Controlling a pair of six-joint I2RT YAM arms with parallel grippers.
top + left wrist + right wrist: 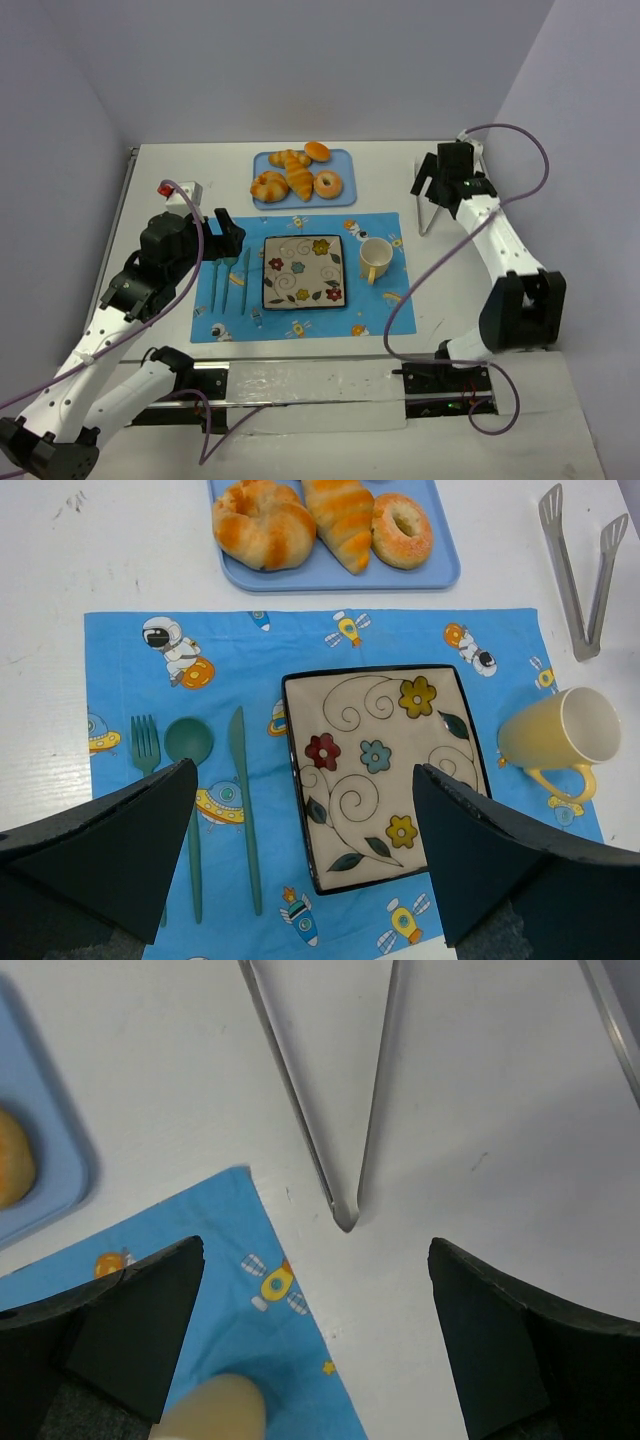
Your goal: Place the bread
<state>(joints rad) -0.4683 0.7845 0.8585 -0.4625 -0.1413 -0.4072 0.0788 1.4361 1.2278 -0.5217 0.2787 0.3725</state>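
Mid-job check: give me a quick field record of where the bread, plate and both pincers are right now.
bread: on the blue tray, between a curled pastry and a donut
plate: bare, on the blue mat
mug: right of the plate, on the mat
left pincer: open, above the cutlery
right pincer: open, above the tongs

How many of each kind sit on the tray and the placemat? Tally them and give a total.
Pastries on the tray: 5, the bread among them
Cutlery: 3 (fork, spoon, knife)
Plate: 1
Mug: 1
Total: 10
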